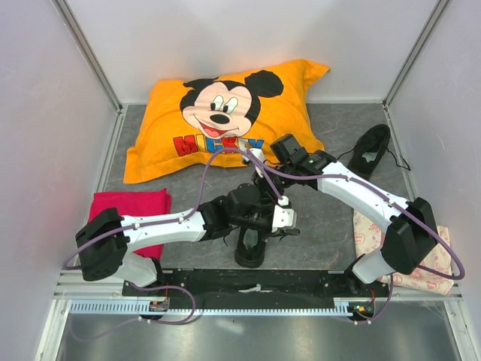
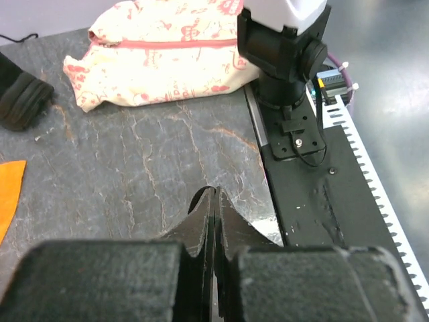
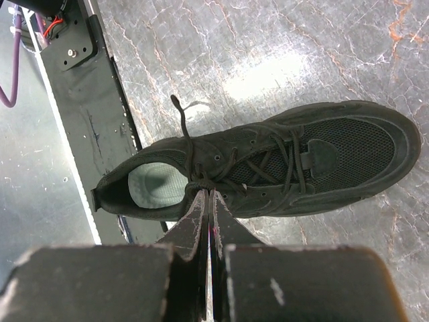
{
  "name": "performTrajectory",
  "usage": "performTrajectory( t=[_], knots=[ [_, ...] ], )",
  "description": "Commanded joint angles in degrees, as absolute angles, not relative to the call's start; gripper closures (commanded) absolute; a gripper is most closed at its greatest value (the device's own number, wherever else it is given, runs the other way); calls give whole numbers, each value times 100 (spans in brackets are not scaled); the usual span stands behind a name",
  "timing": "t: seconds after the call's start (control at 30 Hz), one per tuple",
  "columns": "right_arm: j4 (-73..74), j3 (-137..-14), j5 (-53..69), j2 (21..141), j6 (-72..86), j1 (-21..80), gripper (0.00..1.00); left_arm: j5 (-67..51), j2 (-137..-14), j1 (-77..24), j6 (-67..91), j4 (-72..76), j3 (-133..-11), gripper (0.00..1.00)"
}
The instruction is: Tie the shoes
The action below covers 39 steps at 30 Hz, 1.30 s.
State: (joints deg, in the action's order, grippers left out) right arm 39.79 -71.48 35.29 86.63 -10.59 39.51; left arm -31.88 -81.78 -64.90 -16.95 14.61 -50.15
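Near shoe (image 3: 268,168): upright on grey table (image 3: 281,60), heel by base rail (image 3: 87,127).
Right gripper (image 3: 208,196): fingers pressed together, tips at laces (image 3: 231,161) beside collar; hold on lace unclear.
Left gripper (image 2: 215,194): closed, over table.
Far shoe (image 1: 370,150): well apart, back right.

Bright, even light falls from overhead, and the white walls wash out pale. On the grey table (image 3: 268,77) a broad patch of glare blooms in the right wrist view, and the bare metal ledge (image 1: 263,338) at the front shines too. Shadows are soft and short, pooling under the arms. The shoe (image 3: 268,168) below the right wrist reads crisp, mesh and eyelets clear, while the right gripper (image 3: 209,198), close to the lens, is blurred. The left gripper (image 2: 216,198) is equally soft; the printed pouch (image 2: 161,54) behind it looks fairly sharp.
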Motion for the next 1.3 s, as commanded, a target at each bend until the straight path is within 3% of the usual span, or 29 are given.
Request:
performTrajectory(
  t=[0.0,0.03,0.07,0.17,0.33,0.5,0.6,0.73,1.0,1.13,1.27],
  knots=[
    [3806,-7075,3744,8499,-1213,3955,100,-3190,-8166,-6513,-1835,1768,-4781,98],
    [3806,-7066,3753,8499,-1222,3946,100,-3286,-8104,-6513,-1915,1506,-4755,94],
    [3797,-7075,3762,8490,-1222,3955,100,-3365,-7956,-6521,-2029,1312,-4764,76],
    [3797,-7075,3823,8508,-1248,3955,100,-3498,-7560,-6513,-2408,635,-4720,53],
    [3744,-7023,3858,8499,-1283,4069,100,-3481,-6225,-6478,-2505,-200,-4439,40],
    [3665,-7101,3823,8534,-1160,4253,100,-2761,-4977,-6232,-1892,-737,-4061,44],
    [3612,-7189,3779,8595,-1090,4412,100,-2024,-4326,-5767,-1479,-1044,-3754,51],
    [3595,-7277,3727,8788,-1037,4631,100,-2012,-3851,-4881,-1152,-1450,-3543,59],
    [3533,-7453,3464,9175,-967,5141,100,-1951,-3779,-4237,-826,-1398,-3086,73],
    [3507,-7550,3253,9456,-941,5299,98,-2179,-3823,-4210,-721,-1327,-2918,89],
    [3463,-7611,3015,9659,-870,5335,97,-2206,-3744,-4201,-624,-1266,-2813,97]
  ],
)
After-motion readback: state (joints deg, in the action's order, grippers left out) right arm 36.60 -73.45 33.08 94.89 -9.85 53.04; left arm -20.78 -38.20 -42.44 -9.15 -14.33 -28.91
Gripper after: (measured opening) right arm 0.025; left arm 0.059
